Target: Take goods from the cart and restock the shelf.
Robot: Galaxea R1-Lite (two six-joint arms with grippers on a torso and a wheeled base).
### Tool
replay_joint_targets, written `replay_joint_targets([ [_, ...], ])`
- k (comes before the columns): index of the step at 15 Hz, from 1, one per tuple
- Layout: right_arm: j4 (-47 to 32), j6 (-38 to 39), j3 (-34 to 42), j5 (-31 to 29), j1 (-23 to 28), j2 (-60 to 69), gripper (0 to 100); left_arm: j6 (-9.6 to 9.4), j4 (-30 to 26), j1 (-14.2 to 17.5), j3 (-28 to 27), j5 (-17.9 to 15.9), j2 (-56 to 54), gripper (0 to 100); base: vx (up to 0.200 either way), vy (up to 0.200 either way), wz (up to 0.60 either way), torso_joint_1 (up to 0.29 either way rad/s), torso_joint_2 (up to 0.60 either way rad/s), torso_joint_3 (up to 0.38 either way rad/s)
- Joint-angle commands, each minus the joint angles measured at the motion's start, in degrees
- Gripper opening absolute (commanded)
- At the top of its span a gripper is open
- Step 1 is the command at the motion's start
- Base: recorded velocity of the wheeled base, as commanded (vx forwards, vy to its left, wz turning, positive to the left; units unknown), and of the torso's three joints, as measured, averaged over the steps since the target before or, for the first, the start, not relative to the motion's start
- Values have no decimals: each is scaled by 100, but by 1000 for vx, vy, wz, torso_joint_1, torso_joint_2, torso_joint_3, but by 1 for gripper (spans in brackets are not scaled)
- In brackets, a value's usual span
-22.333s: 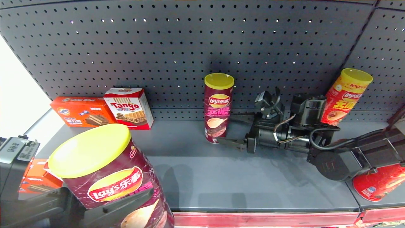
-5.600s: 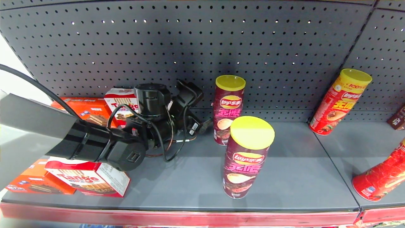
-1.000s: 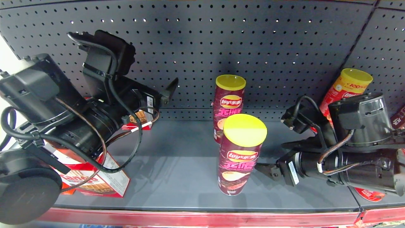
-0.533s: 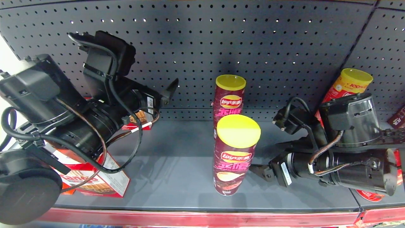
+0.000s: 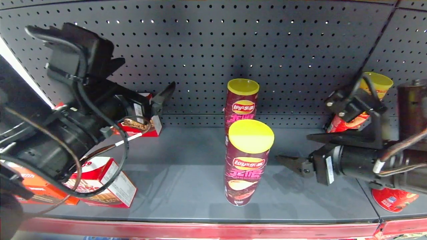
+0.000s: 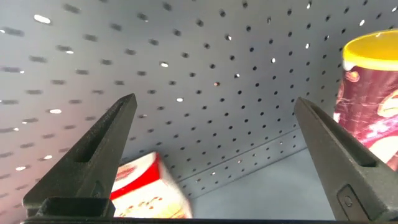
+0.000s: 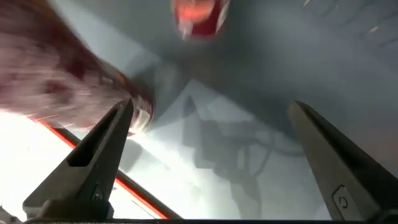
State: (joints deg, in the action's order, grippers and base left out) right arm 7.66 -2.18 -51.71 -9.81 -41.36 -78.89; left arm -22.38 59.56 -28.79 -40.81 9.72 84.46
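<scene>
Your right gripper (image 5: pixel 293 146) is spread wide and holds nothing; it lies low over the shelf (image 5: pixel 186 186), pointing at the front can (image 5: pixel 248 160) from that can's right side, near it, with no contact that you can see; its wrist view puts the same can (image 7: pixel 56 74) just beside one finger, blurred, with bare shelf between the two fingers. Your left gripper (image 6: pixel 214 106) is equally wide open and empty; it hangs above the left part of the shelf, well apart from both cans, facing the pegboard (image 5: pixel 213 43).

The front can, maroon with a yellow lid, stands upright near the shelf's red front edge (image 5: pixel 200 230), about midway along; straight behind it the back can (image 5: pixel 242 100), of the same kind, stands upright close to the pegboard; whether the two touch, you cannot tell.

Farther out, a red can (image 5: pixel 347 123) stands upright near the pegboard behind the right arm; another red can (image 5: pixel 393 200) stands at the front right corner; on the left a wafer box (image 5: pixel 110 186) and an orange box (image 5: pixel 36 191) sit near the front edge, with a second wafer box (image 5: pixel 146 121) at the back.
</scene>
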Motion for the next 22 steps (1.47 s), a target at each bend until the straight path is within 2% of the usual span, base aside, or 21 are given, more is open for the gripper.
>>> replay_joint_targets([
  [1, 17, -309, 337, -29, -30, 1165, 100, -3, -164, -12, 654, 30, -1089, 100, 0, 0, 0, 0, 0, 0],
  [3, 8, -511, 601, -82, -39, 1640, 100, -12, -393, -30, 935, 127, -1590, 100, 0, 0, 0, 0, 0, 0],
  [5, -62, -538, 812, -21, -47, 2510, 100, -12, -1395, -65, 1058, 233, -2645, 100, 0, 0, 0, 0, 0, 0],
  [6, -62, -564, 847, -3, -65, 2641, 100, -12, -1588, -65, 1049, 233, -2829, 100, 0, 0, 0, 0, 0, 0],
  [9, -62, -722, 1453, -3, -82, 3705, 100, -12, -3249, -65, 1076, 224, -4218, 100, 0, 0, 0, 0, 0, 0],
  [10, -62, -713, 1629, -3, -91, 3933, 100, -12, -3662, -65, 1093, 215, -4517, 100, 0, 0, 0, 0, 0, 0],
  [11, -54, -705, 1708, -3, -82, 4013, 100, -12, -3829, -65, 1111, 206, -4640, 100, 0, 0, 0, 0, 0, 0],
  [12, -54, -696, 2034, -3, -74, 4355, 100, -12, -4366, -65, 1216, 206, -5159, 100, 0, 0, 0, 0, 0, 0],
  [14, -71, -696, 2218, -21, -56, 4540, 100, -3, -4559, -56, 1330, 206, -5431, 100, 0, 0, 0, 0, 0, 0],
  [16, -89, -696, 2737, -56, 76, 5015, 100, -3, -4972, -39, 1717, 215, -6073, 100, 0, 0, 0, 0, 0, 0],
  [18, -80, -678, 3299, -47, 120, 5419, 100, 15, -5315, -12, 2139, 206, -6574, 100, 0, 0, 0, 0, 0, 0],
  [22, -62, -441, 4178, -21, 111, 5867, 100, 146, -5394, -91, 3282, 189, -7013, 100, 0, 0, 0, 0, 0, 0],
])
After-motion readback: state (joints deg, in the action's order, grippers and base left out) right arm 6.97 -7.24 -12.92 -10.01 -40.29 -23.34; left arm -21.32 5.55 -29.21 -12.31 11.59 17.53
